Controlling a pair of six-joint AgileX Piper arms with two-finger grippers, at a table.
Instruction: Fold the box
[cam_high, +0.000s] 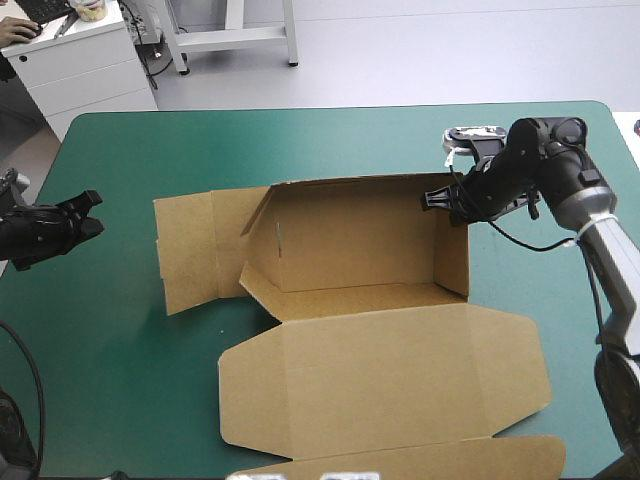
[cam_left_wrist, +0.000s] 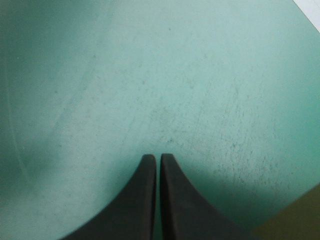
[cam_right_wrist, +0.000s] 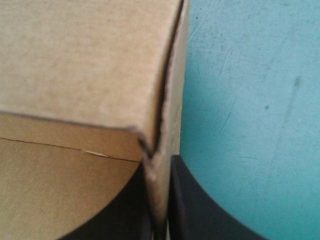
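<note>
The table (cam_high: 330, 140) carries the brown box (cam_high: 350, 240) at its middle, half formed: the back and right walls stand, while the left flaps and lid lie flat. The right gripper (cam_right_wrist: 160, 165) pinches the right wall's corner. The left gripper (cam_left_wrist: 155, 157), fingers together and empty, hangs near the left edge.

Looks like a robotics lab or test workshop, not a home. A broad work table (cam_high: 330, 110) under a teal-green cover (cam_left_wrist: 200, 90), finely scratched and speckled just ahead of the left gripper (cam_left_wrist: 155, 158) (seen close in that wrist view). Beyond the far edge, on the left gripper's side, a white cabinet (cam_high: 85, 70) on smooth pale grey floor (cam_high: 430, 50); beside it bare metal frame legs (cam_high: 235, 35), well apart from the right gripper (cam_high: 432, 200)
</note>
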